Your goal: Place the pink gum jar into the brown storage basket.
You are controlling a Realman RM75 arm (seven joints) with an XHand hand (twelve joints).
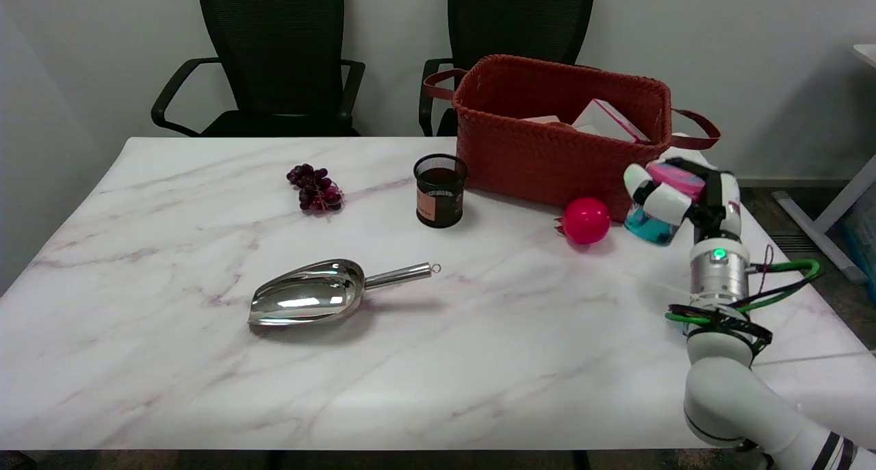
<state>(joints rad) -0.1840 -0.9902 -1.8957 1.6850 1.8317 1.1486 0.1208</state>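
Note:
The gum jar [658, 213] has a pink lid and a teal lower part. My right hand [684, 196] grips it, fingers wrapped around its body, and holds it tilted just above the table near the right edge. The brown woven storage basket [520, 155] stands at the back of the table, directly behind and to the left of the jar. The jar is outside the basket, below its front right corner. A white and pink box [606, 121] lies inside the basket.
A pink ball [586, 220] lies just left of the jar, in front of the basket. A black mesh cup [440, 190] stands left of the basket. Purple grapes [315, 188] and a steel scoop [315, 300] lie further left. Two black chairs stand behind the table.

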